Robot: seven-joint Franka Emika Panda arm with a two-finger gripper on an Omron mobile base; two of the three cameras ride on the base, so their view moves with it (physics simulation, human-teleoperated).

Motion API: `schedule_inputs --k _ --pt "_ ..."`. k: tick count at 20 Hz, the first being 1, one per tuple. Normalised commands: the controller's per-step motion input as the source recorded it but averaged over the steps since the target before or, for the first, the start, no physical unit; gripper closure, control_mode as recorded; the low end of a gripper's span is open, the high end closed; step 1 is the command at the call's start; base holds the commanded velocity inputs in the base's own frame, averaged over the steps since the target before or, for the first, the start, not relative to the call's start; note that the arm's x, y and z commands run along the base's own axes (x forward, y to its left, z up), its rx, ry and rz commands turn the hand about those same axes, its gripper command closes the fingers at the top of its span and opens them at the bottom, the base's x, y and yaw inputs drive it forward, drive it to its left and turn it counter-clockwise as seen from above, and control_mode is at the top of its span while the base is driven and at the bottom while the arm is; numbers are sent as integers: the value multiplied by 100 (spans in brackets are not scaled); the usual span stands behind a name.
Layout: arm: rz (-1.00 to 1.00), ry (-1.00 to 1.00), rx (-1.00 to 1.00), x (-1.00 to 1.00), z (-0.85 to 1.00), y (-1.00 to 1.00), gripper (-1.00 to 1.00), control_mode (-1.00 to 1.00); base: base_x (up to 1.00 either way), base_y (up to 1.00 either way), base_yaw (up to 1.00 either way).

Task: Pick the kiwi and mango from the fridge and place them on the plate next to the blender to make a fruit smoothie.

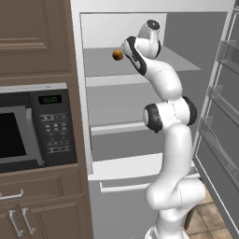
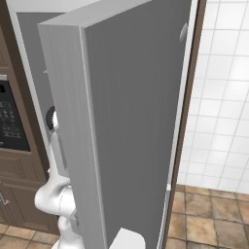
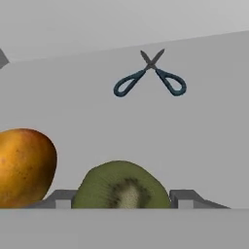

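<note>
Inside the fridge (image 1: 140, 98), the claw (image 3: 120, 199) straddles the kiwi (image 3: 121, 187) with fingers spread, lined up to grasp it; mango (image 3: 24, 165) just beside, scissors (image 3: 151, 75) beyond.

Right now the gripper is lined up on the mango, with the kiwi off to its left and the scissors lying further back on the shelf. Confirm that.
Not quite: the fruits are swapped. In the hand view the kiwi, cut face showing, sits between the fingertips of the gripper, and the mango is off to its left. The scissors do lie further back on the fridge shelf.
</note>
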Motion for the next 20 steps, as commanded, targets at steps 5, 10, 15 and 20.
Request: schedule_inputs --k 5,10,15,20 --pt "0 -15 0 -33 0 0 100 -100 0 0 0" --pt "0 -23 0 -68 0 0 100 -100 0 0 0" --pt "0 -32 0 -99 -7 0 100 -100 0 0 0" --pt "0 -23 2 -100 12 -4 100 -100 0 0 0"
